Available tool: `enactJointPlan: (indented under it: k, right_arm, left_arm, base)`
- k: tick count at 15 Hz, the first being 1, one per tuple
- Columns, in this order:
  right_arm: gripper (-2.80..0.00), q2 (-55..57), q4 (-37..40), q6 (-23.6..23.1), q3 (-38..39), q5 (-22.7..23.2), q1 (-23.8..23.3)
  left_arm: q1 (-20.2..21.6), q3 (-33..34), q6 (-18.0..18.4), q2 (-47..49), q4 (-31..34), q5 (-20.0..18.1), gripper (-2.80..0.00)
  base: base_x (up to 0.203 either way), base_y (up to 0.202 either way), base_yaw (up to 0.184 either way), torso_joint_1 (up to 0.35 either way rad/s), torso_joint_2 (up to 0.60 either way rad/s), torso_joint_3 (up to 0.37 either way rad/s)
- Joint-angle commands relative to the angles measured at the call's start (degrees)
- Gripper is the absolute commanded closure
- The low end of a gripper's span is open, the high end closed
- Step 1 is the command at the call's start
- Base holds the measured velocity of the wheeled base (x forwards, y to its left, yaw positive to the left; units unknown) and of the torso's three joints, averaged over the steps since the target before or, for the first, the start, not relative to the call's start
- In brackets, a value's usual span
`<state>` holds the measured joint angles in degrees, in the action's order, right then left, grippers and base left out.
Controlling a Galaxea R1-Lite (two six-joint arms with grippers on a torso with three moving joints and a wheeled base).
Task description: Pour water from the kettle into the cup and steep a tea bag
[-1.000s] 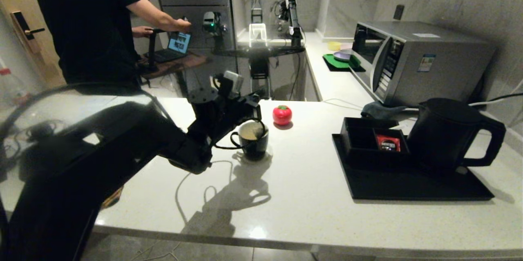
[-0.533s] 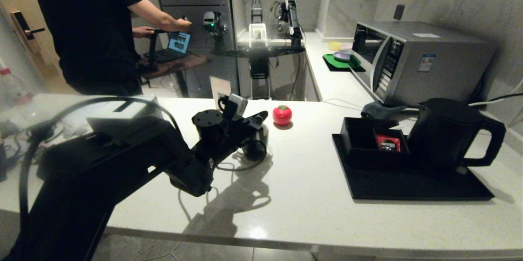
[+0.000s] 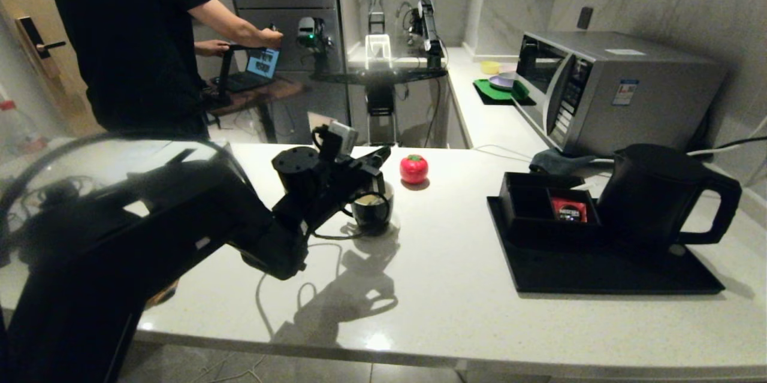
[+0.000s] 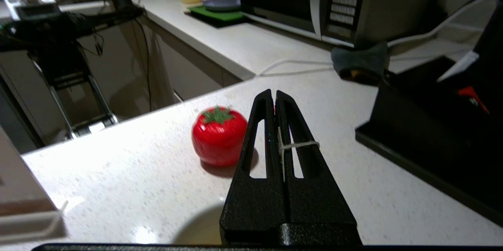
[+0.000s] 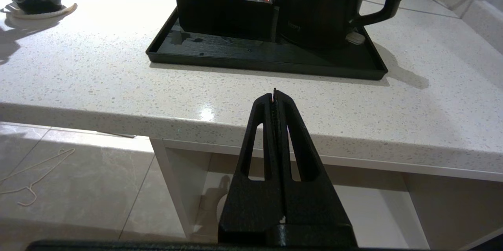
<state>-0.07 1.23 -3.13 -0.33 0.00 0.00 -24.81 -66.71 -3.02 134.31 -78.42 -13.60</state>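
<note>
The cup (image 3: 373, 210) holds pale water (image 3: 370, 199); left tool (image 4: 274, 94) above pinches a white string (image 4: 298, 145).

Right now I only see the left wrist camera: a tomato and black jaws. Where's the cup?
Observer: The cup sits just below the left gripper, whose shut jaws pinch a white string.
Operator: And the kettle?
Observer: The kettle stands upright on the black tray, off to the cup's right.
Operator: What's the other arm doing?
Observer: The right gripper hangs shut, low before the counter edge.
</note>
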Motion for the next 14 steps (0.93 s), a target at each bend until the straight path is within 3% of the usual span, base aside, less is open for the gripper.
enactJointPlan:
  k: [1,8,14]
  right_arm:
    - [0.0,0.1,0.0,0.0,0.0,0.0,0.0]
    - [0.0,0.1,0.0,0.0,0.0,0.0,0.0]
    - [0.0,0.1,0.0,0.0,0.0,0.0,0.0]
  left_arm:
    - [0.6,-0.6,0.0,-1.8,-0.4,-0.1,0.0]
    - [2.9,-7.1,0.0,-4.2,5.7,0.0,0.0]
    - [2.8,-6.6,0.2,-3.6,6.3,0.0,0.0]
  base:
    - [0.0,0.0,0.0,0.0,0.0,0.0]
    - [0.0,0.0,0.0,0.0,0.0,0.0]
    - [0.0,0.0,0.0,0.0,0.0,0.0]
